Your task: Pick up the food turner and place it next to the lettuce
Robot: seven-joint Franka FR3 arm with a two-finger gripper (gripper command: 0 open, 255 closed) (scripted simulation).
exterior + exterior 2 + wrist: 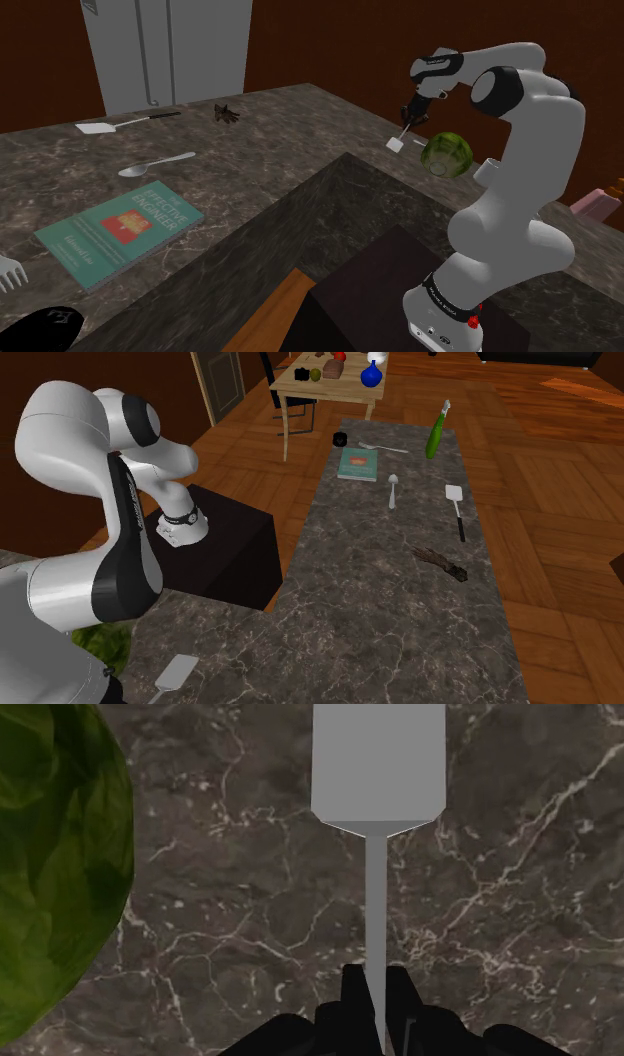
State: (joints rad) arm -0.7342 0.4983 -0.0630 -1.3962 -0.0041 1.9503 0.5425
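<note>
All-black two-finger gripper (375, 982), fingers closed to a narrow gap and clamped on the thin shaft of a grey food turner (378, 764). The turner's flat rectangular blade points away from the gripper, over the dark marbled stone bench (230, 904). A round green head of lettuce (55, 864) lies just beside the blade, with a strip of bench between them. Whether the blade touches the bench cannot be told. In the shoulder view the gripper (410, 112) hangs near the far bench edge. Well apart towards that view's left lie a white-bladed spatula with a dark handle (100, 127), a grey spoon (155, 165) and a teal book (120, 232).
</note>
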